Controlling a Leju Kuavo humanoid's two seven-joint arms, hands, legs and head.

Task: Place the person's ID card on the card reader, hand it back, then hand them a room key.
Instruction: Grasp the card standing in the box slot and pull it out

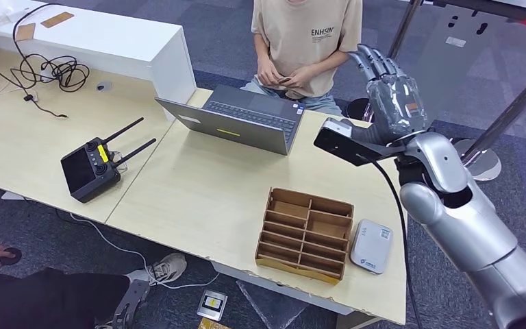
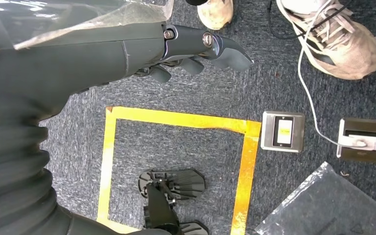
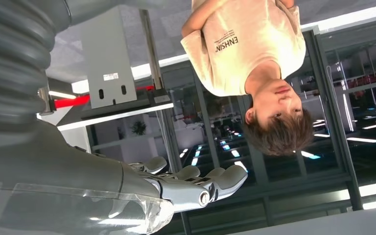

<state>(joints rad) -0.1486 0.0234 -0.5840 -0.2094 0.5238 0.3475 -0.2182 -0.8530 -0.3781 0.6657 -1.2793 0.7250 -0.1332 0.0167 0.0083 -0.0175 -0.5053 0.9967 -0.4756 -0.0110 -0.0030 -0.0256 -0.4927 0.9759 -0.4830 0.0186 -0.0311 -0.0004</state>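
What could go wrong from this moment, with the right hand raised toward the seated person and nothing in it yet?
1. The person has both hands at their lap, apart from the raised, empty right hand; a handover could miss and the card drop.
2. The open laptop sits just beside that arm's path; lowering toward the white card reader might clip it.
3. The cable hanging from the wrist could snag the wooden organizer.

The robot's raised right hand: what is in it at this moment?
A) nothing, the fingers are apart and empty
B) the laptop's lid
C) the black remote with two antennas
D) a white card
A: the right hand is held up toward the person with fingers spread and nothing between them; the right wrist view shows the same bare palm.
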